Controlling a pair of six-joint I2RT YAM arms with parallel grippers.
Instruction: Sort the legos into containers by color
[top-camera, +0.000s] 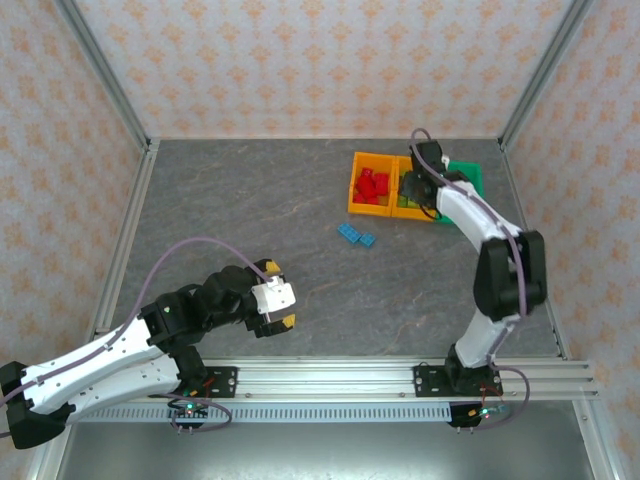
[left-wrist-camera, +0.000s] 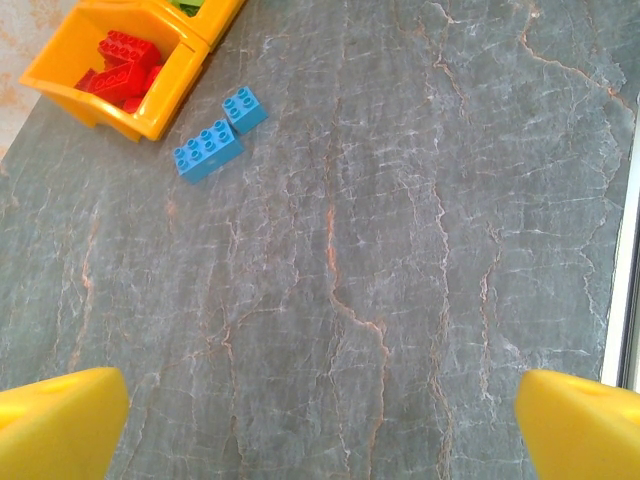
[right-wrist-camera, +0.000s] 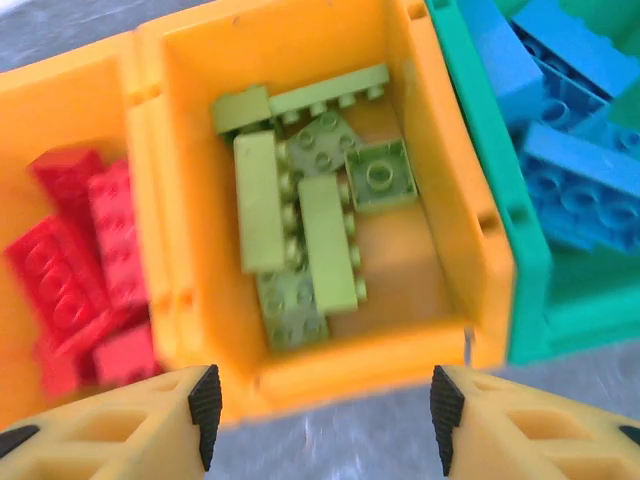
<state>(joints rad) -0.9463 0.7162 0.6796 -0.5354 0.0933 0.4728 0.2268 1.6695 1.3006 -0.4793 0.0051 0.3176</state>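
Observation:
Three joined containers stand at the back right. The left orange bin (top-camera: 356, 190) holds red legos (right-wrist-camera: 80, 280). The middle orange bin (right-wrist-camera: 360, 365) holds lime green legos (right-wrist-camera: 300, 230). Light blue legos (right-wrist-camera: 570, 160) lie in the green bin (right-wrist-camera: 490, 160). My right gripper (right-wrist-camera: 322, 415) hovers open above the middle bin's near edge, with nothing between its fingers. Two blue legos, a longer one (left-wrist-camera: 208, 150) and a small one (left-wrist-camera: 245, 108), lie on the table just in front of the red bin. My left gripper (top-camera: 280, 295) is wide open over bare table, well short of them.
The grey marbled tabletop (top-camera: 250, 220) stretches bare between the left gripper and the loose blue bricks. Aluminium frame rails (top-camera: 400, 375) run along the near edge and sides. The right arm's forearm (top-camera: 475, 215) crosses over the green bin.

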